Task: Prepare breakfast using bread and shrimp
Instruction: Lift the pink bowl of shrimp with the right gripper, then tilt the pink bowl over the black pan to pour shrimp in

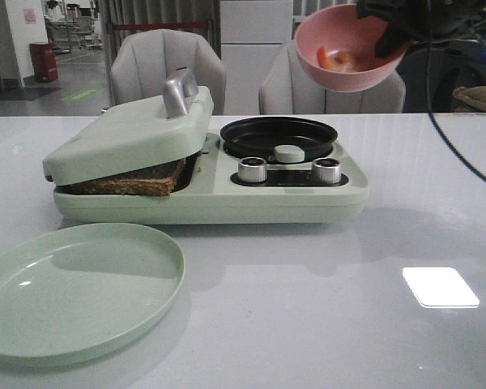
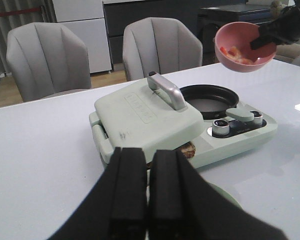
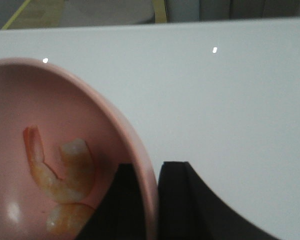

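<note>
**Right gripper holds shrimp bowl aloft; bread under sandwich-press lid**

The right gripper (image 3: 149, 200) is clamped on the rim of the pink bowl (image 1: 348, 49), one finger inside the wall and one outside. The bowl is held in the air, tilted, above and behind the right end of the breakfast maker (image 1: 211, 174). The shrimp (image 3: 60, 172) lie inside it against the lower wall: two curled orange-pink pieces are distinct in the right wrist view, and they show as orange spots in the front view.

The left gripper (image 2: 149, 200) has its two fingers nearly closed with nothing between them. It hangs over the table's near side, aimed at the appliance and clear of it.

The breakfast maker is pale green. Its hinged lid (image 1: 134, 134), with a silver handle (image 1: 180, 93), rests tilted over the left compartment. The bread (image 1: 134, 182) sits beneath that lid, its dark crust edge visible in the gap; how many slices cannot be told. On the right sits a round black pan (image 1: 277, 136), with two silver knobs (image 1: 253, 169) in front.

A pale green plate (image 1: 73, 288) lies on the white table (image 1: 324, 324), just in front of the appliance's left end.
</note>
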Motion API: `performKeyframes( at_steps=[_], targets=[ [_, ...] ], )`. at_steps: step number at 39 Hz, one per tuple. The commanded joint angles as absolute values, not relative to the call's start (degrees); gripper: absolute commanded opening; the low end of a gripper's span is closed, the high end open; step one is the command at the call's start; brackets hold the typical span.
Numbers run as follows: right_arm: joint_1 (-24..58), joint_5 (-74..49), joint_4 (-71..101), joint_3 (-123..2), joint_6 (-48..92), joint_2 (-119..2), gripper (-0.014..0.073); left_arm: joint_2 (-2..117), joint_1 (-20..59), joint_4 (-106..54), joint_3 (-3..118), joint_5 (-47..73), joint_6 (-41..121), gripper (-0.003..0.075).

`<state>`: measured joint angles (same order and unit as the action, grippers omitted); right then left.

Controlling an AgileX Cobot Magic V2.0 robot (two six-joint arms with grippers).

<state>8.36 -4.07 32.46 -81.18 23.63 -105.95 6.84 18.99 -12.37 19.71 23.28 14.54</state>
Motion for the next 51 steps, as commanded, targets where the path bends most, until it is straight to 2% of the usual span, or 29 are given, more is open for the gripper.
performKeyframes(
  at_steps=[1,8,16,22,32,51],
  targets=[
    [12.3,15.42,32.66,-79.86,26.01,-102.65,0.0141,7.37,19.5,-13.33,21.3,19.0,13.99,0.0113],
    [16.77,37.08,27.91,-76.51,26.01,-105.59,0.0141,7.37,19.5,-13.33,21.3,19.0,13.99,0.0113],
    [17.36,44.24,12.05,-76.29,26.01,-110.85,0.0141,7.37,19.5,-13.33,21.3,19.0,13.99,0.0113],
    [17.36,51.98,6.45,-76.29,30.25,-114.76,0.0141,7.37,19.5,-13.33,21.3,19.0,13.99,0.0113],
    [17.38,53.84,4.15,-76.29,49.48,-116.07,0.0141,7.37,19.5,-13.33,21.3,19.0,13.99,0.0113],
    [19.19,53.75,1.07,-76.61,49.87,-116.67,0.0141,7.37,19.5,-13.33,21.3,19.0,13.99,0.0113]
  ],
)
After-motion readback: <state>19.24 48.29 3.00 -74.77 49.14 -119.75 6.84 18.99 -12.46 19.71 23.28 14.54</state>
